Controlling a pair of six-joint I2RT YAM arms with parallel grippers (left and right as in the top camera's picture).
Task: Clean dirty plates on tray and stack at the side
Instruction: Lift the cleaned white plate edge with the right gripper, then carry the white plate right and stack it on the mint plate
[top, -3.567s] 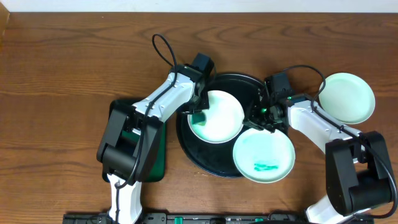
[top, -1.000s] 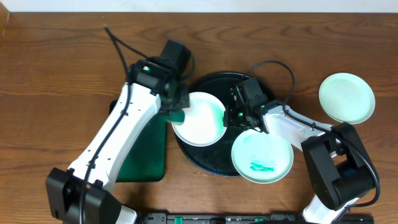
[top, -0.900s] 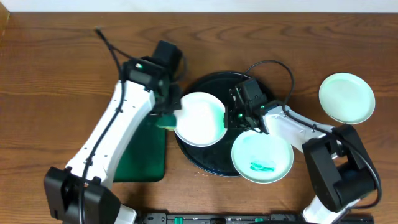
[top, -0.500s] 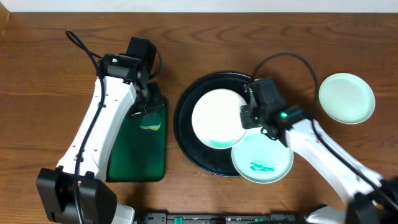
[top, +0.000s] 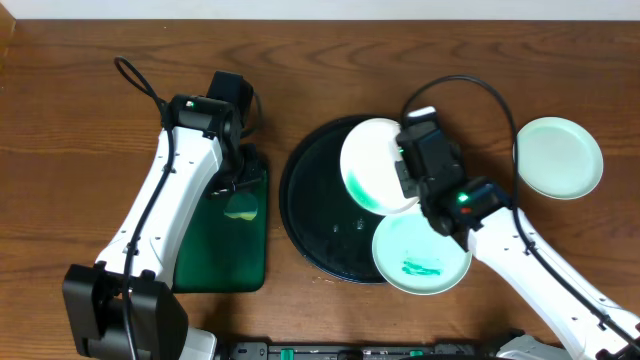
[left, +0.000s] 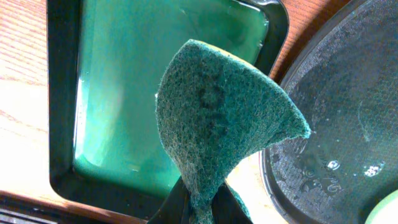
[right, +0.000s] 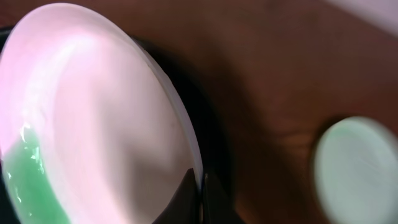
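Observation:
My right gripper (top: 401, 178) is shut on the rim of the white plate (top: 372, 163). It holds that plate tilted above the far right of the black tray (top: 312, 205). Teal-green liquid has pooled along the plate's low edge (right: 25, 180); the rim sits between the shut jaws of the right gripper (right: 200, 186). A mint plate (top: 422, 252) with a teal smear rests on the tray's near right rim. Another mint plate (top: 558, 157) lies on the table at the right. My left gripper (top: 238, 196) is shut on a green sponge (left: 217, 118) over the dark green rectangular tray.
The dark green rectangular tray (left: 124, 93) holds green liquid and sits just left of the black tray (left: 348, 124), whose floor is wet. Bare wooden table lies to the far left and along the back. The right arm's cable loops above the plates.
The left arm carried the sponge from the white plate leftward over the green tray. The right gripper lifted the white plate off the tray floor, tilting it up and to the right.

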